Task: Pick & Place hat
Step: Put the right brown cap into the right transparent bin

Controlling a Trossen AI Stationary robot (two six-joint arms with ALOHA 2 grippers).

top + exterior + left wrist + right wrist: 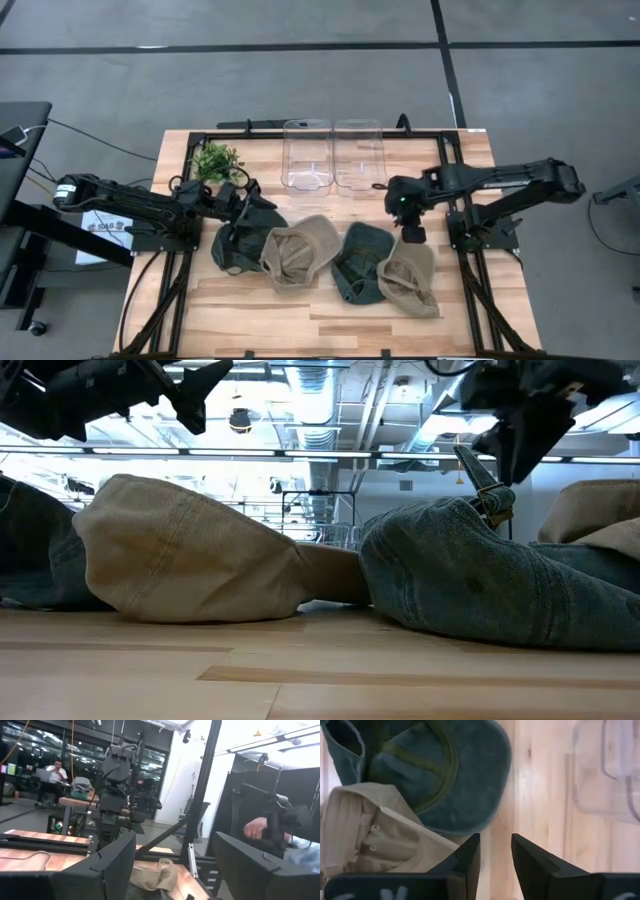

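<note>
Several caps lie side by side on the wooden table: a dark green cap [238,246], a tan cap [300,251], a second dark green cap [360,262] and a second tan cap [410,279], which overlaps it. My left gripper [247,203] [175,845] is open and hovers level above the far edge of the left green cap. My right gripper [411,236] [495,840] points down with a narrow gap between its fingers. It stands over bare wood, just beyond the right tan cap [380,830] and beside the right green cap [435,770]. It holds nothing.
Two clear plastic bins [307,155] [358,155] stand side by side at the table's far edge, behind the caps. A small green plant [217,160] sits at the far left corner. Bare wood lies along the near edge [330,320]. People sit in the room beyond [57,770].
</note>
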